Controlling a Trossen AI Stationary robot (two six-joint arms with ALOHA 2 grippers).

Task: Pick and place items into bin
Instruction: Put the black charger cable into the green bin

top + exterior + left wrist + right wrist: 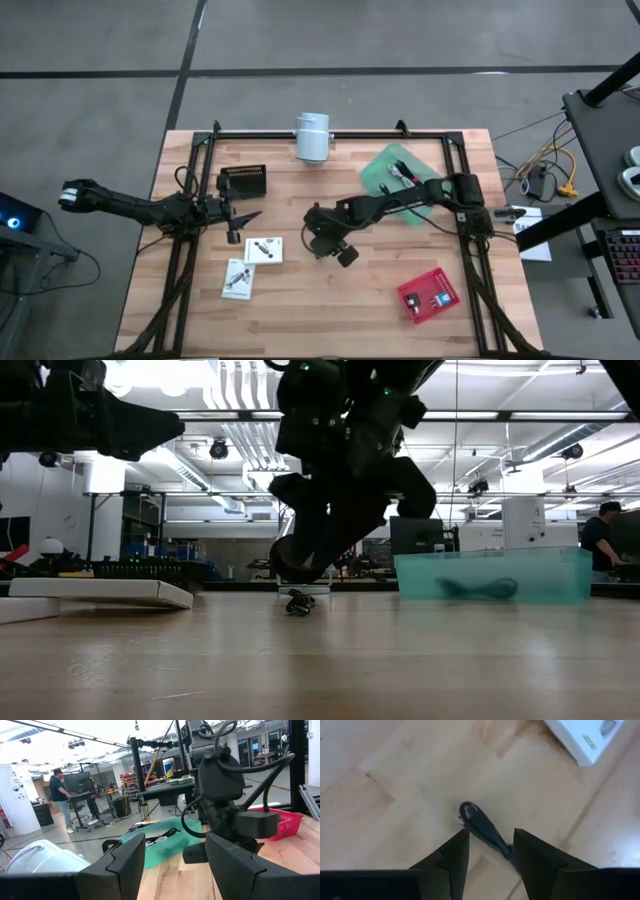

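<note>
A small black looped piece (479, 826) lies flat on the wooden table; in the low view the piece (298, 603) sits just under my right gripper (300, 565). My right gripper (491, 834) is open and points down, one finger on either side of the piece, without touching it. In the high view it is at mid-table (322, 240). Two white flat packets (263, 249) (238, 277) lie to its left. The translucent green bin (400, 172) holds black cords (478, 588). My left gripper (243, 214) is open, held level above the table's left part.
A red basket (428, 294) stands near the table's right near corner. There is a black ribbed box (243, 180) at far left and a white cylinder (312, 137) at the far edge. A black frame rail (330, 132) runs around the table. A person (603, 532) stands far behind.
</note>
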